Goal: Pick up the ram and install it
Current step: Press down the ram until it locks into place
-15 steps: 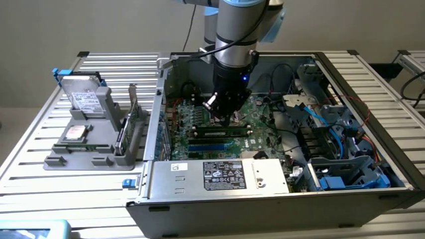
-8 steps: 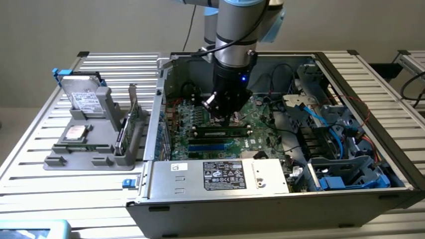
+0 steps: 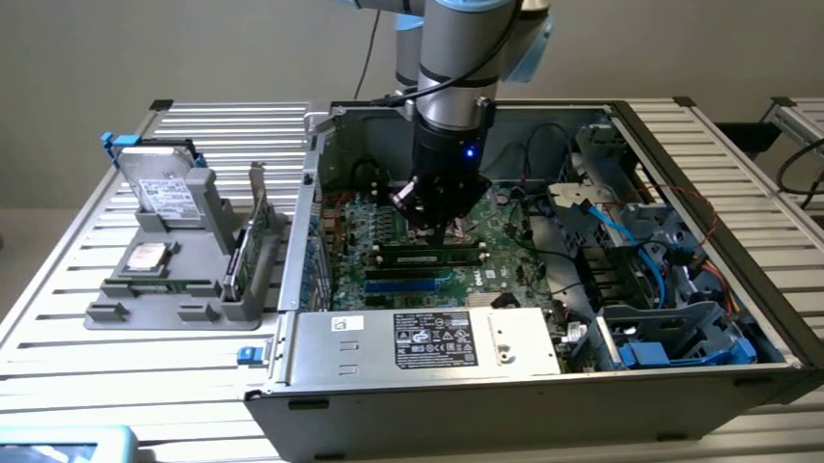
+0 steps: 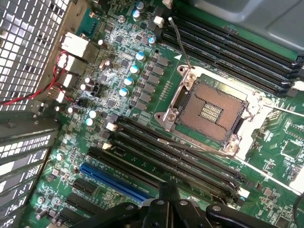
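- Labels catch the eye first: a black sticker [image 3: 434, 339] with small white print and certification marks, too fine to read, sits on the silver power supply [image 3: 425, 341] along the front edge of the open computer case [image 3: 515, 405].
- The ram [image 3: 427, 258], a thin dark stick, lies seated among the memory slots [image 4: 190, 161] on the green motherboard [image 4: 142, 71], its long axis running from the exterior view's left to right, parallel to the case's front edge.
- The claw [image 3: 430, 220] hangs just above the ram, its jaws clenched together and grasping nothing; whether the tips touch the stick cannot be told.
- In the wrist view the closed fingers [image 4: 166, 202] hover over the slots beside the bare processor socket [image 4: 209, 111].
- A hard drive [image 3: 164, 188] and a green expansion card [image 3: 254, 236] stand in a grey holder [image 3: 154, 313] on the bench's left side.
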{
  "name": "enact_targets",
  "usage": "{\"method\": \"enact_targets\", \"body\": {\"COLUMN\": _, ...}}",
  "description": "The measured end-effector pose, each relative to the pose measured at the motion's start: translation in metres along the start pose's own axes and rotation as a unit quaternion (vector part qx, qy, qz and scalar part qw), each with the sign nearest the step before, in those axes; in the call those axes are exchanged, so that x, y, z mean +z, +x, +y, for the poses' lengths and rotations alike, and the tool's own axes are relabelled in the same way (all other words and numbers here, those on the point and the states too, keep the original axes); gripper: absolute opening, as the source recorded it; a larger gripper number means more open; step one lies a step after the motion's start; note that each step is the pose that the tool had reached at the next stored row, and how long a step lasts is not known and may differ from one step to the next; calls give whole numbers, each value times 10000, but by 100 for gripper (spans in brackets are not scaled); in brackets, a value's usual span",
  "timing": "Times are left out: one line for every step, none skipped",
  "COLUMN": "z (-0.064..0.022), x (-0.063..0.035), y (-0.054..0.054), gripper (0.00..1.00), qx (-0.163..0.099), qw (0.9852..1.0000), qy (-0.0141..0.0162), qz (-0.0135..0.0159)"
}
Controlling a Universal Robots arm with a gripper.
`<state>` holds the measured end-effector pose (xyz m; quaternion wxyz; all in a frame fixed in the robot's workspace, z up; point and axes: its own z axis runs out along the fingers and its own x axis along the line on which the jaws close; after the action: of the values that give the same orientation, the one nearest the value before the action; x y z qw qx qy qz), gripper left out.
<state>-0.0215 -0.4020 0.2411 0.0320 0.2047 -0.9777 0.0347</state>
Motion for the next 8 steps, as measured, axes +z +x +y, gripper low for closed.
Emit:
{"method": "enact_targets", "body": {"z": 0, "x": 0, "y": 0, "gripper": 11, "qx": 48, "qw": 10000, "qy": 4, "qz": 5}}
{"method": "enact_targets", "body": {"z": 0, "x": 1, "y": -1, "gripper": 11, "qx": 98, "qw": 10000, "qy": 9, "qz": 9}}
{"method": "enact_targets", "body": {"z": 0, "x": 0, "y": -1, "gripper": 11, "qx": 145, "qw": 9999, "qy": 14, "qz": 14}}
{"method": "enact_targets", "body": {"z": 0, "x": 0, "y": -1, "gripper": 11, "qx": 192, "qw": 9998, "qy": 20, "qz": 20}}
{"method": "enact_targets", "body": {"z": 0, "x": 0, "y": -1, "gripper": 11, "qx": 240, "qw": 9997, "qy": 27, "qz": 25}}
{"method": "enact_targets", "body": {"z": 0, "x": 0, "y": -1, "gripper": 11, "qx": 290, "qw": 9996, "qy": 33, "qz": 30}}
{"method": "enact_targets", "body": {"z": -1, "x": 0, "y": -1, "gripper": 11, "qx": 336, "qw": 9994, "qy": 40, "qz": 36}}
{"method": "enact_targets", "body": {"z": -1, "x": 0, "y": -1, "gripper": 11, "qx": 382, "qw": 9992, "qy": 47, "qz": 41}}
